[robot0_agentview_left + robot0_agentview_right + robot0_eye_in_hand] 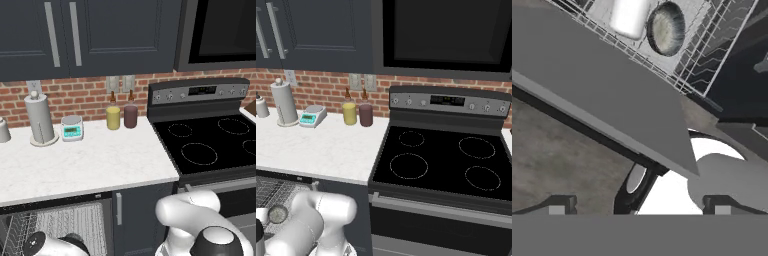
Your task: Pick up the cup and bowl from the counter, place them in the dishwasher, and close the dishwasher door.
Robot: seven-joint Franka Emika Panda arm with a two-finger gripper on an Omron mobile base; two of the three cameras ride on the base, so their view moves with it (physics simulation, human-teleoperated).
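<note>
1. The cup (629,17) and the bowl (666,28) lie side by side on the white wire rack (712,45) of the dishwasher (65,225); the worktop (85,165) carries neither.
2. The gripper (639,205) hangs low, fingertips spread wide and holding nothing, facing the upper side of the lowered dishwasher door (597,100).
3. The door looks a stiff, heavy hinged panel, probably best lifted at its outer edge, near the handle.
</note>
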